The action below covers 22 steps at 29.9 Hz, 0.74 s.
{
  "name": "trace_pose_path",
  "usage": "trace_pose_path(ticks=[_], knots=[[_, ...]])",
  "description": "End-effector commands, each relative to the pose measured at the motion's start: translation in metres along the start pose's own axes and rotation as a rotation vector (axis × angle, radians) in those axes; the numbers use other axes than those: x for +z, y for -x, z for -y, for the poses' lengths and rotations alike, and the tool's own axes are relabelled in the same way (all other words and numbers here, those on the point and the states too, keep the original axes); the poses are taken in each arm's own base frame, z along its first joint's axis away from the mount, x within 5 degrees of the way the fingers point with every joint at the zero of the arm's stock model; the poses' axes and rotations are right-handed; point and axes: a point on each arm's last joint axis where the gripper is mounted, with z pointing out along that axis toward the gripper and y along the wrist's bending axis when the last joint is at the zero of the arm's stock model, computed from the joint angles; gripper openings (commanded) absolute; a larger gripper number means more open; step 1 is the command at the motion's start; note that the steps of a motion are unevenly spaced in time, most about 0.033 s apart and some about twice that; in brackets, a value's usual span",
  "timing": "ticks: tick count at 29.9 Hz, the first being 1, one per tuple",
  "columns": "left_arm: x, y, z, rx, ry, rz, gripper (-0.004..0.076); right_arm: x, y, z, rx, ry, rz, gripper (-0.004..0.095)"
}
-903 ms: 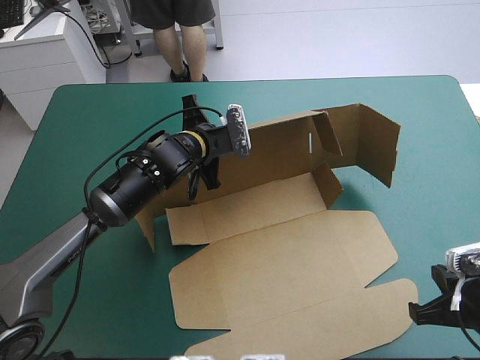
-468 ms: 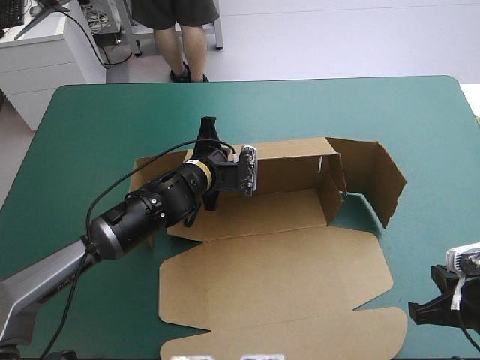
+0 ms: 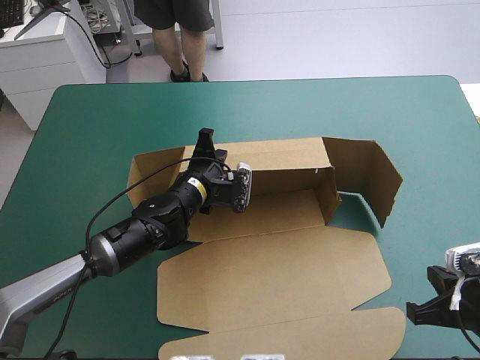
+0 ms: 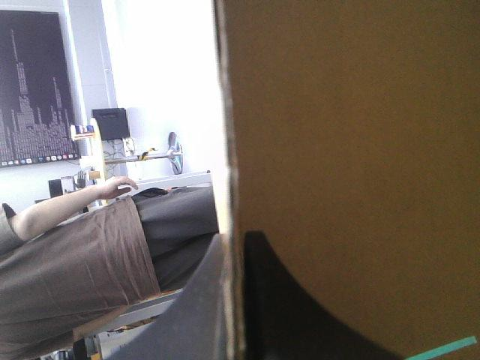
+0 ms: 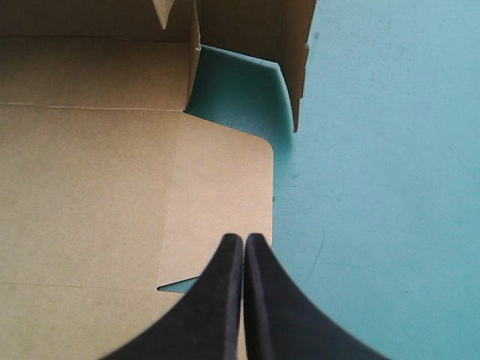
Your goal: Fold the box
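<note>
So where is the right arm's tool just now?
In the high view the right tool hangs by the near right corner of the table, shut and empty. Its tips are at the right edge of the flat lid of the brown box.

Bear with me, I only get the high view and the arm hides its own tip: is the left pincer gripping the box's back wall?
Observer: Yes. In the left wrist view the left pincer is shut on the box, one finger on each face of its wall.
Operator: And the other one, open or shut?
Observer: The right pincer is shut, its fingers meeting in a point, holding nothing.
Operator: What is under it?
Observer: Its tip is over the lid near its edge, beside a small notch, with bare cover alongside.
</note>
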Motion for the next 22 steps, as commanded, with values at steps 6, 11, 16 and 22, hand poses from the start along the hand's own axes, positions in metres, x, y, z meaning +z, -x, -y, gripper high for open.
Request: trace_pose_path(ticks=[6, 11, 16, 22], knots=[[-0.007, 0.005, 0.004, 0.014, 0.038, 0.09, -0.0008, -0.006, 0.008, -0.001, -0.003, 0.004, 0.045, 0.0009], [-0.014, 0.003, 0.004, 0.03, 0.056, 0.096, -0.0008, -0.006, 0.013, -0.001, -0.003, 0.008, 0.094, 0.0228], [-0.015, 0.002, 0.007, 0.034, 0.051, 0.103, -0.0008, -0.004, 0.031, -0.002, 0.008, 0.008, 0.09, 0.0607], [-0.016, 0.002, 0.006, 0.029, 0.052, 0.11, -0.0008, -0.005, 0.072, -0.004, -0.011, -0.002, 0.101, 0.069]])
